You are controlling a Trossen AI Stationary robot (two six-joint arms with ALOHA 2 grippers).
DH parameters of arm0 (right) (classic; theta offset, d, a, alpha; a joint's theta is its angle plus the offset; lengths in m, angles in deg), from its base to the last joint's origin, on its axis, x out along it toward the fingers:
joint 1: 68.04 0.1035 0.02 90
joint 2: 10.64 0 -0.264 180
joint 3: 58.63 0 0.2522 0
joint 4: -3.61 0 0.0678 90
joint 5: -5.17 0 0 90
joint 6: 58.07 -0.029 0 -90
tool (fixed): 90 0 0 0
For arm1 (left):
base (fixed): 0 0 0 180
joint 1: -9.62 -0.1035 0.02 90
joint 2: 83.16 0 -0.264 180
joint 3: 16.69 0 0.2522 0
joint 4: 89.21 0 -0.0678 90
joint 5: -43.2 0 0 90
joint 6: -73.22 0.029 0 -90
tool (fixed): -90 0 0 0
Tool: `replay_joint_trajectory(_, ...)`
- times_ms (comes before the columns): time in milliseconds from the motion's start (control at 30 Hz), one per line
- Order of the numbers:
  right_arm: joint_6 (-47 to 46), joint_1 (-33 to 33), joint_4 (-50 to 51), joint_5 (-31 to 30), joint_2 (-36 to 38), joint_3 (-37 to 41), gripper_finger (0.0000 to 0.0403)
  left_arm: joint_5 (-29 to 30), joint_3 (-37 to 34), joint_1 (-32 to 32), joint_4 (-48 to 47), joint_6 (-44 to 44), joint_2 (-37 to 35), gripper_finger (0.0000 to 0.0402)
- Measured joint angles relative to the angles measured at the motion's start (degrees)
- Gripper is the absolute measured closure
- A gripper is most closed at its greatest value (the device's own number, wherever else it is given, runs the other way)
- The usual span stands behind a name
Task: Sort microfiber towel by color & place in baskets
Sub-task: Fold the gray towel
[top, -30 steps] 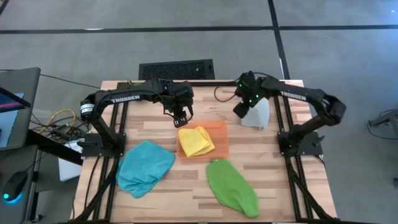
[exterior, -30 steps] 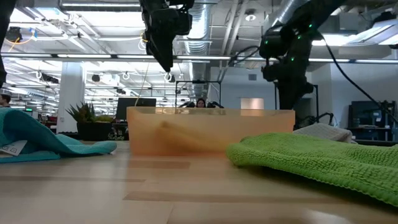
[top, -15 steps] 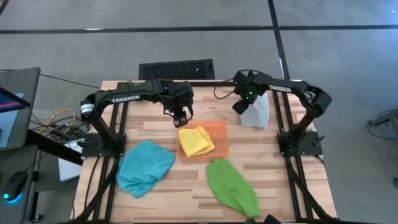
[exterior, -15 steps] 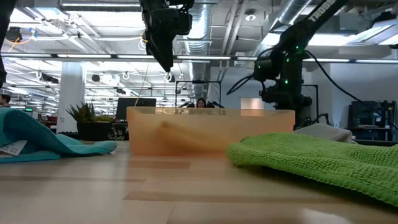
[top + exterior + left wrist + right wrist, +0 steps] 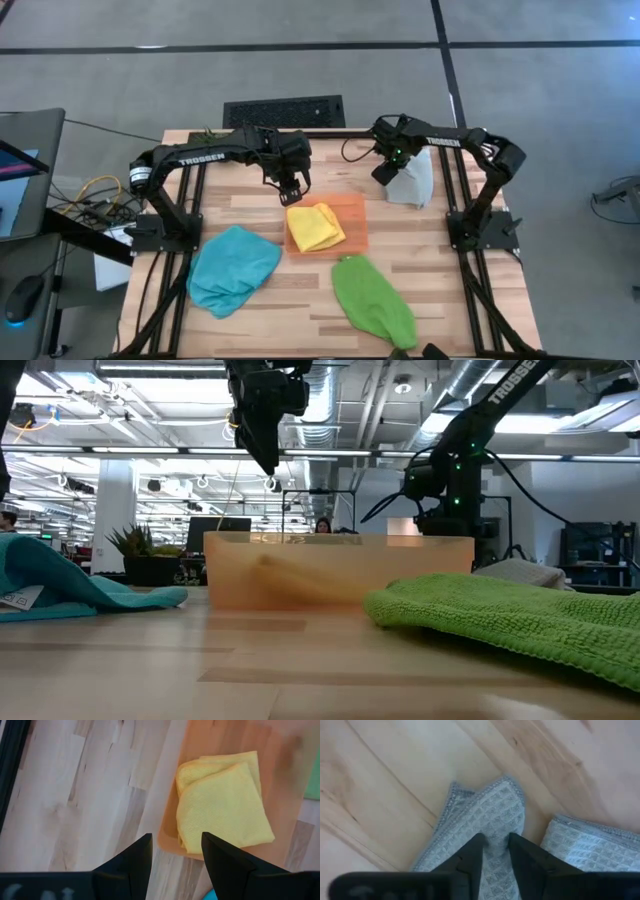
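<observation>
An orange tray point(image 5: 353, 215) near the table's middle holds a folded yellow towel point(image 5: 315, 227), which also shows in the left wrist view point(image 5: 222, 802). My left gripper point(image 5: 292, 190) hangs open and empty above the tray's far left corner point(image 5: 172, 847). A teal towel point(image 5: 232, 268) lies crumpled at the near left. A green towel point(image 5: 373, 300) lies near the front edge. A grey waffle towel point(image 5: 412, 180) lies at the far right. My right gripper point(image 5: 384, 174) is down on its left end, fingers close together on the cloth point(image 5: 495, 842). My right gripper is closing on a raised ridge of the grey towel point(image 5: 495, 827) between its two fingers, close to the towel's end nearest the tray. The fingers come from above, pointing down. One layer or several, I cannot tell. The rest of the towel point(image 5: 580, 847) lies on the table.
A small green plant point(image 5: 207, 132) stands at the table's far left corner. In the low view the tray wall point(image 5: 340, 570) hides my right gripper's fingertips. Bare wood lies between the tray and the grey towel, and between the teal and green towels.
My right gripper has come down onto the grey towel and shifted slightly toward the table's far edge, its elbow drawing in toward the table. The towels and tray have stayed in place.
</observation>
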Motion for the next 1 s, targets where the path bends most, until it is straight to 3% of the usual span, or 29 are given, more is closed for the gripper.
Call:
replay_joint_trajectory(300, 0.83, 0.01, 0.07, 0.01, 0.02, 0.0, 0.0393, -0.06, 0.0, -0.02, 0.0, 0.48, 0.0, 0.0239)
replay_joint_trajectory(533, 0.92, 0.64, 1.01, 0.02, 0.02, -3.02, 0.0394, -0.07, 0.0, -0.02, 0.0, 0.59, 0.02, 0.0239)
replay_joint_trajectory(1000, 4.4, 3.23, 1.56, 0.05, 3.08, -19.07, 0.04, 0.28, 0.0, -0.02, 0.6, 1.31, 0.02, 0.0239)
